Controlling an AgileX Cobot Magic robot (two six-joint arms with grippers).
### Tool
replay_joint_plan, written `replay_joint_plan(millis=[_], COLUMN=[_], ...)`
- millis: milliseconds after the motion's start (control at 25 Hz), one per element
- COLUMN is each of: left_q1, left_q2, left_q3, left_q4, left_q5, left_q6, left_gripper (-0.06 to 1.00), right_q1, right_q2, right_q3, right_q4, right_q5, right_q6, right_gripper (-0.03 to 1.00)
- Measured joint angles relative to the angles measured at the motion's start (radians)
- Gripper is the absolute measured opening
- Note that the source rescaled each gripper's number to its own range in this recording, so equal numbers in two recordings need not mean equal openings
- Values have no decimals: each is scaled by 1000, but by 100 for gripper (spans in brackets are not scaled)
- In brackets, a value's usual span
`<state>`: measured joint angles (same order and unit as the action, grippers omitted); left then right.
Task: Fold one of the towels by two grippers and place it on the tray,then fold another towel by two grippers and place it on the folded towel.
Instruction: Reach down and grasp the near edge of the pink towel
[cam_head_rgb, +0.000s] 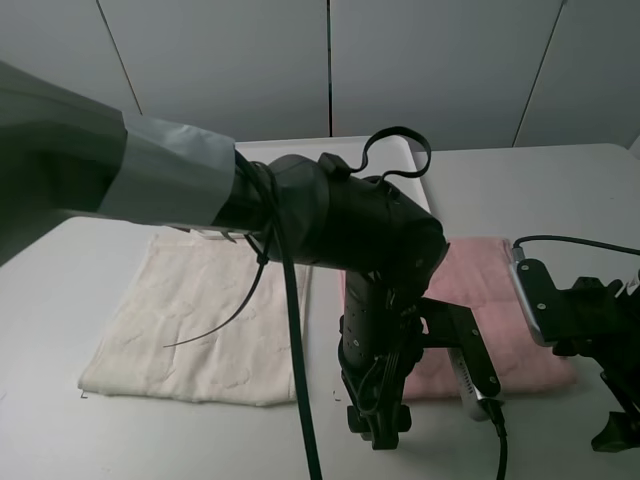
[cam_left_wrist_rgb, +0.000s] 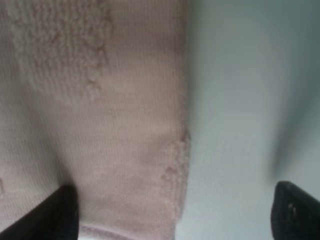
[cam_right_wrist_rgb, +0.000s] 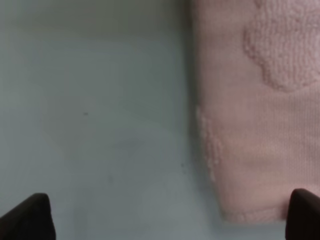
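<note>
The pale pink towel (cam_head_rgb: 492, 278) lies flat on the table at the right. The cream-white towel (cam_head_rgb: 190, 320) lies flat at the left. Behind the left arm, the white tray (cam_head_rgb: 300, 148) shows at the back. My left gripper (cam_head_rgb: 378, 428) hangs open over the pink towel's near left corner (cam_left_wrist_rgb: 125, 150), one fingertip (cam_left_wrist_rgb: 60, 215) above cloth, the other (cam_left_wrist_rgb: 295, 210) above bare table. Over the near right corner (cam_right_wrist_rgb: 255, 125) my right gripper (cam_head_rgb: 612, 432) is open too, its fingertips (cam_right_wrist_rgb: 30, 217) straddling the towel's edge. Neither holds anything.
The bulky left arm (cam_head_rgb: 330, 215) with its taped sleeve and black cables blocks the middle of the exterior view and hides part of the tray and the pink towel. Bare grey table (cam_head_rgb: 540, 180) lies around both towels.
</note>
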<state>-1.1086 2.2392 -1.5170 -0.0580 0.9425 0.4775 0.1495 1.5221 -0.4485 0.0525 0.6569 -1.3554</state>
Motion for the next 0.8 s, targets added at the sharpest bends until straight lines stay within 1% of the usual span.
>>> replay_joint_plan(millis=[120,360,800], left_q1=[0,0,0], left_q2=[0,0,0], left_q3=[0,0,0], left_q4=[0,0,0], left_q5=[0,0,-2], left_q6=[0,0,0], left_gripper=[100,100,100], right_q1=[0,0,0], right_q2=[37,70,72], right_q3=[0,4,66], right_q4=[-4,-4,-13], right_q5=[-32,-46,-201], right_q6=[3,1,-1], right_gripper=[100,100,100])
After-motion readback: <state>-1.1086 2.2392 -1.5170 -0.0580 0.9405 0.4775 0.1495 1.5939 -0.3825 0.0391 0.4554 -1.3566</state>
